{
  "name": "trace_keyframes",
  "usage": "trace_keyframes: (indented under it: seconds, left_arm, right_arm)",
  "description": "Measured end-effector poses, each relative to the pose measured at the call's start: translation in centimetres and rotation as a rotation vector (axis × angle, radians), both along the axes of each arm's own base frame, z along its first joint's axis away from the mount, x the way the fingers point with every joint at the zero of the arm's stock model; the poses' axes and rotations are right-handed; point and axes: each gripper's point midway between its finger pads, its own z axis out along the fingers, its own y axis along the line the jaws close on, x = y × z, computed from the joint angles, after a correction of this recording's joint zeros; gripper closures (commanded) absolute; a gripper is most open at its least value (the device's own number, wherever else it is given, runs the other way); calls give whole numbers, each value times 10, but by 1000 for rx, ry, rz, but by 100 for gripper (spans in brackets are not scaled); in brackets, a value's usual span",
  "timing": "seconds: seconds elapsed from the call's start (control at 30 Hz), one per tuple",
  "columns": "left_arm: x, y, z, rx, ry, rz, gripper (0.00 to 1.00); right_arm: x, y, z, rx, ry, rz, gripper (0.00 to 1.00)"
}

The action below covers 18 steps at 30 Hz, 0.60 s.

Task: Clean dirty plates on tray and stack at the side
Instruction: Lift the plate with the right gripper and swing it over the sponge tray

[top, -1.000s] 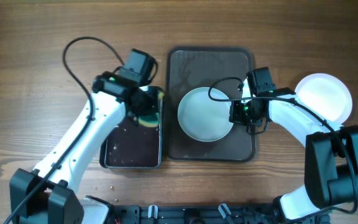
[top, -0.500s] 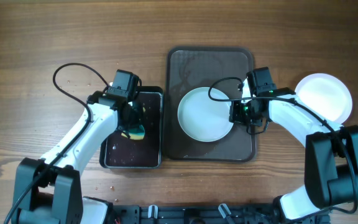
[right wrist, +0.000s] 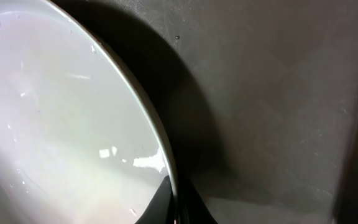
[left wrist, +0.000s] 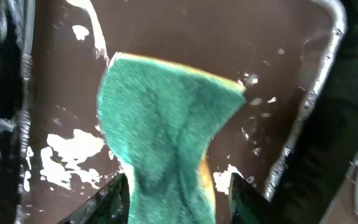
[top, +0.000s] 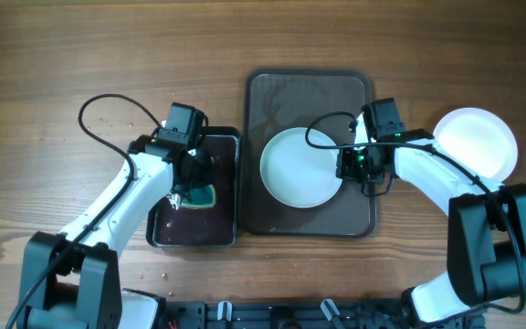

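A white plate (top: 301, 168) rests on the dark grey-brown tray (top: 309, 87). My right gripper (top: 345, 165) is shut on its right rim. The right wrist view shows the fingertips (right wrist: 174, 205) pinching the edge of the plate (right wrist: 55, 124) just above the tray floor (right wrist: 278, 93). Another white plate (top: 475, 143) lies on the table to the right of the tray. My left gripper (top: 190, 187) hangs open over the small black tray (top: 194, 228). A teal sponge (left wrist: 160, 124) lies between its spread fingers, with a gap beside the right one.
The small black tray's wet floor (left wrist: 61, 149) carries white foam patches, and its raised metal rim (left wrist: 319, 87) stands close to the sponge. The black tray sits right against the big tray's left edge. Cables loop above both arms.
The left arm carried the sponge from the black tray's upper right corner down into that tray, then its jaws spread and let it go. The right arm and plate have not moved.
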Motion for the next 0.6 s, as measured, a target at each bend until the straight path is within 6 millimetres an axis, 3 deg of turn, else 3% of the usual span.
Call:
trace_keyframes:
  seconds: [0.13, 0.23, 0.33, 0.47, 0.53, 0.6]
  left_arm:
    - [-4, -6, 7, -38, 14, -9, 34]
    - [-2, -7, 22, -62, -13, -4, 27]
    - [1, 1, 37, -76, -52, 26, 27]
    - [2, 23, 43, -73, -53, 98, 37]
    - [-3, 32, 41, -67, -26, 125, 35]
    - [-8, 38, 41, -67, -5, 139, 27]
  right_arm:
    - [-6, -4, 7, -17, 4, 7, 96]
    - [-10, -9, 23, -45, -24, 17, 96]
    - [-14, -14, 42, -66, -61, 32, 96]
    - [-16, -15, 61, -65, -107, 42, 96]
    - [-19, -15, 67, -66, -110, 48, 96]
    - [-26, -14, 71, -74, -84, 73, 96]
